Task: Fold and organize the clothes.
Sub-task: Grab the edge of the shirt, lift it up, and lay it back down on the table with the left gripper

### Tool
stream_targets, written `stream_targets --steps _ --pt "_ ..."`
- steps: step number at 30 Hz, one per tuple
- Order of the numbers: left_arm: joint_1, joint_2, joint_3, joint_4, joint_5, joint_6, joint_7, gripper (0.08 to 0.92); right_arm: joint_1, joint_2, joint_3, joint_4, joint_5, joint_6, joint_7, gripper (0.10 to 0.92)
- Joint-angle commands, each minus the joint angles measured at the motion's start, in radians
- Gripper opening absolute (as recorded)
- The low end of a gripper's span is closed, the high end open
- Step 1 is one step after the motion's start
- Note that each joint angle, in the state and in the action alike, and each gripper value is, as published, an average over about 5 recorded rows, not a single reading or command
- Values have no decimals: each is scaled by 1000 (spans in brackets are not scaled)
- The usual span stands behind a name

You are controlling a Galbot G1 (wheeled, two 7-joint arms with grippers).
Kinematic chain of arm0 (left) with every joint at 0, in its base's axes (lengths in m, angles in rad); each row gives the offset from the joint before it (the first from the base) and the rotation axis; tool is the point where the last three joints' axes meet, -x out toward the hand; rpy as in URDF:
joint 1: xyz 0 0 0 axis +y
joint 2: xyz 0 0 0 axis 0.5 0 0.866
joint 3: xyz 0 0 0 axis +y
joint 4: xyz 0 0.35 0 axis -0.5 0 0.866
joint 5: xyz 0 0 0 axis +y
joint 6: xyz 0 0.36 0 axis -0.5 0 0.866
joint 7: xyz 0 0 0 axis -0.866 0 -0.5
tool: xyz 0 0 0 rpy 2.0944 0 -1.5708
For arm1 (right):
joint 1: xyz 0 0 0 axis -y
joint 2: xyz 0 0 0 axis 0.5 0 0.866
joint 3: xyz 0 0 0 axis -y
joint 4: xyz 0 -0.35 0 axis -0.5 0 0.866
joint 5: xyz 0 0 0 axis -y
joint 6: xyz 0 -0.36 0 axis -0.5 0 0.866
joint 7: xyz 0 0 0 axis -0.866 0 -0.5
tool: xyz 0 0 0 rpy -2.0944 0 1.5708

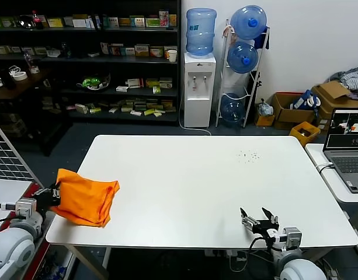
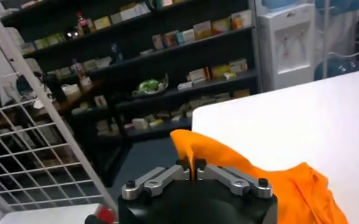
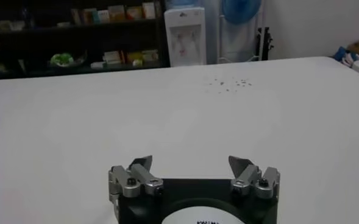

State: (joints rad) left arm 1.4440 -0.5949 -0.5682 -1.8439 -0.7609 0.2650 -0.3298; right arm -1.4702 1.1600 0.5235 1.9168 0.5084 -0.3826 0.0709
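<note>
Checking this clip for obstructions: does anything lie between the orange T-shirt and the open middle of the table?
Nothing visible does. The left gripper is shut on the orange T-shirt at the table's left edge. The surface toward the middle is bare apart from small dark specks far off. The right gripper waits open at the near edge.

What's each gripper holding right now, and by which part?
Left gripper pinches the orange T-shirt by a bunched edge at the table's left edge. Right gripper is open, holding nothing.
</note>
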Motion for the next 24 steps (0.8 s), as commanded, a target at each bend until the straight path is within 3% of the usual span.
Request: stream_targets --steps 1,5,7,11,14,17,20,24 --pt "-38 6 47 -128 -152 28 -50 115 -19 19 19 10 -13 3 1 823" --pt "-157 -152 266 -302 -338 106 -176 115 -44 41 37 25 -31 4 2 823" --pt "-262 -283 429 -346 -427 134 -295 115 -62 54 50 36 -44 3 3 823" --pt "-446 -544 666 -296 -516 163 -468 115 -96 79 73 57 -70 2 5 823" --pt "-526 -716 760 -178 -506 168 -503 115 -113 97 86 70 -84 2 6 823" --pt "-567 -838 805 -54 -465 169 -502 115 -120 110 92 78 -92 1 8 823" --pt "-590 -909 823 52 -398 168 -473 115 -120 116 93 84 -94 -1 9 823" --pt "-604 -947 829 144 -307 163 -427 115 -114 116 93 85 -92 -4 11 823"
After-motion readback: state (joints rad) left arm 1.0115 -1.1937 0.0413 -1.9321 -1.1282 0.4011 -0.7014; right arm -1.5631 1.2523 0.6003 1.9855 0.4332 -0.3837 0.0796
